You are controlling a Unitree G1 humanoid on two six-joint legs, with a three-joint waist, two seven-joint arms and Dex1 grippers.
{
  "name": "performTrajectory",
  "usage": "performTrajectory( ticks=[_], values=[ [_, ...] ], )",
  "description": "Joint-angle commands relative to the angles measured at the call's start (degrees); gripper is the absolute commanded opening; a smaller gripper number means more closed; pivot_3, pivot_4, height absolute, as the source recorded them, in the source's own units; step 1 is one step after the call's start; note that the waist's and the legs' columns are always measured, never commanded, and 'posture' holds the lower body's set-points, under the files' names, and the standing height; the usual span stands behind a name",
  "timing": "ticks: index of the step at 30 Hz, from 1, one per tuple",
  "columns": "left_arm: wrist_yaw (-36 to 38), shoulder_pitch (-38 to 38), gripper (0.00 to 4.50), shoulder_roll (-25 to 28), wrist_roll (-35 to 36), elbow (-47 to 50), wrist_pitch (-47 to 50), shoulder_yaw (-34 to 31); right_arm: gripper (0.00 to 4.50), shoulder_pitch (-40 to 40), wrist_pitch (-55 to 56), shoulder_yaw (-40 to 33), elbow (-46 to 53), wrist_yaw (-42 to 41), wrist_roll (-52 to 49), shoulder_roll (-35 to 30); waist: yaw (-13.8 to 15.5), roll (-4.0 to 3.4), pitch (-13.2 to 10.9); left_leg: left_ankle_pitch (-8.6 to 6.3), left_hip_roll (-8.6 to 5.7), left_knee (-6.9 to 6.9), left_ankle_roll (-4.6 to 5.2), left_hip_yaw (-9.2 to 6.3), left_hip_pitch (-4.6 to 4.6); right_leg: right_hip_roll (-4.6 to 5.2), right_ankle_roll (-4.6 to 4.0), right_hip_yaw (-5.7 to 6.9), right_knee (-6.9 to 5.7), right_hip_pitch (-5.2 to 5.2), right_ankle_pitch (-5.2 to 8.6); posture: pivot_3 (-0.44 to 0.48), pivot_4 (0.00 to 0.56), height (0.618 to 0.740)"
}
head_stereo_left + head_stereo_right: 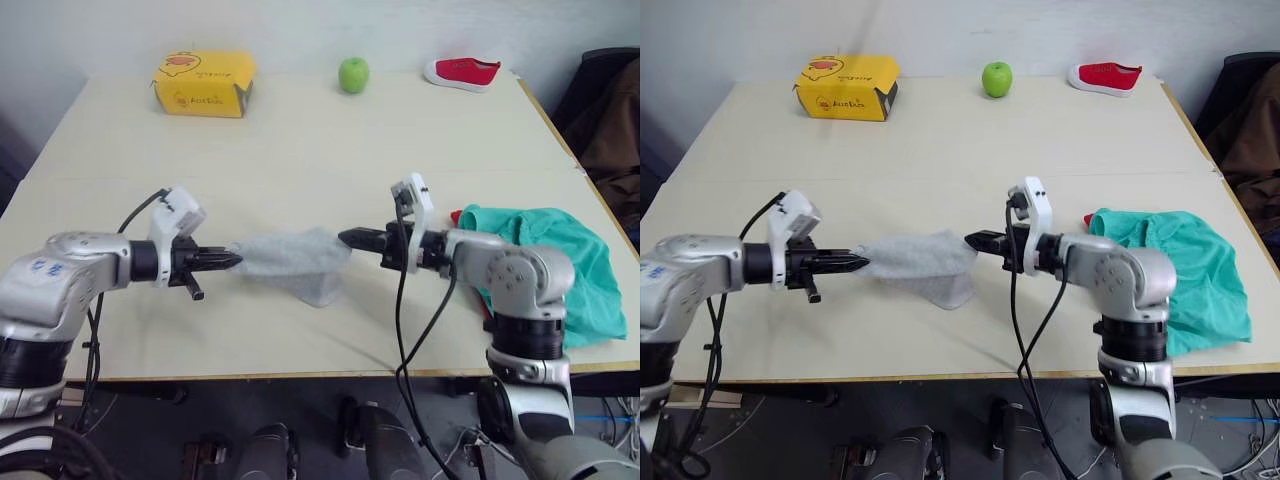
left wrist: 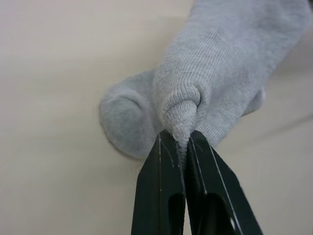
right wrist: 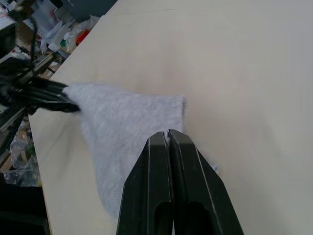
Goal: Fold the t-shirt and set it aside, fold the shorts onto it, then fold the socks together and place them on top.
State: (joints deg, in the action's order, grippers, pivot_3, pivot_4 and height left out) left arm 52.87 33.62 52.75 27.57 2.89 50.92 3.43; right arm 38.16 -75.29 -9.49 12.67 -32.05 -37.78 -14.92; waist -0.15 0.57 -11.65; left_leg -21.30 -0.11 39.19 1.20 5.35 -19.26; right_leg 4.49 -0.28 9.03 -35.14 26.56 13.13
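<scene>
Left eye view has both arms reaching in toward the middle of the worktop (image 1: pixel 300 130), and strung between them are the socks (image 1: pixel 297 258), light grey, pinched at either end. The left hand (image 1: pixel 228 261) sits at the nine o'clock end of the fabric, the right hand (image 1: pixel 350 238) at the three o'clock end, and the knit sags toward six o'clock in between, its lower fold near the worktop's front edge.

Left wrist view gives the close look: the two black fingers (image 2: pixel 161 196) are clamped tight on a bunched nub of grey knit, the rest of the sock fanning away over the pale surface. Right wrist view shows that hand's fingers (image 3: pixel 151 196) pressed together too, with the sock's edge right at their tips, so it is gripping the same pair.

Over at three o'clock from the right arm, the shorts (image 1: pixel 560 265) lie in a teal heap by the worktop's edge, a sliver of the t-shirt (image 1: pixel 456 216) peeking red from beneath them.

Along the far edge: a yellow box (image 1: pixel 203 83) at eleven o'clock, a green apple (image 1: pixel 353 74) at twelve, a small red shoe (image 1: pixel 462 73) at one.
</scene>
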Motion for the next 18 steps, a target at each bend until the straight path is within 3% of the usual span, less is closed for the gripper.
performTrajectory(
  ticks=[1,5,10,15,18],
  values=[
    [7.04,6.05,0.0,-0.23,-7.0,-9.12,-9.55,6.51,0.02,-3.89,0.87,0.06,7.03,2.66,-2.3,2.04,-0.05,0.0,0.0,0.0,0.0,-0.01,0.0,0.01,0.0,-0.02,0.0,0.0,0.01,0.02,0.0,0.0,0.15,0.74],
    [12.43,13.36,0.0,-3.25,-14.88,-22.57,-20.42,12.83,0.02,-10.23,4.77,4.28,11.97,5.14,-0.67,3.5,-0.12,0.0,0.0,0.01,0.0,-0.04,0.0,0.04,-0.03,-0.04,0.0,0.01,0.06,0.02,0.0,0.0,0.15,0.74],
    [15.31,20.88,0.0,-9.1,-21.04,-37.65,-29.86,15.13,0.02,-15.65,11.45,10.15,12.95,5.63,2.72,2.46,0.07,0.01,0.0,0.04,-0.02,-0.02,0.07,0.07,-0.06,-0.03,0.02,0.01,0.07,0.02,-0.01,0.0,0.15,0.74],
    [17.07,23.42,0.0,-12.51,-23.49,-44.52,-33.83,14.33,0.02,-17.29,16.13,11.77,11.26,5.55,5.04,1.28,0.02,0.02,0.0,0.05,-0.02,-0.02,0.09,0.09,-0.04,-0.03,0.04,0.01,0.05,0.02,-0.02,0.0,0.15,0.74],
    [17.08,23.64,0.73,-13.17,-24.55,-46.02,-35.35,13.44,0.0,-18.35,18.36,13.33,11.22,4.45,6.58,-0.64,0.05,0.03,0.01,0.07,-0.02,0.0,0.12,0.09,-0.03,-0.01,0.04,0.01,0.03,0.01,-0.02,0.0,0.15,0.74]
  ],
)
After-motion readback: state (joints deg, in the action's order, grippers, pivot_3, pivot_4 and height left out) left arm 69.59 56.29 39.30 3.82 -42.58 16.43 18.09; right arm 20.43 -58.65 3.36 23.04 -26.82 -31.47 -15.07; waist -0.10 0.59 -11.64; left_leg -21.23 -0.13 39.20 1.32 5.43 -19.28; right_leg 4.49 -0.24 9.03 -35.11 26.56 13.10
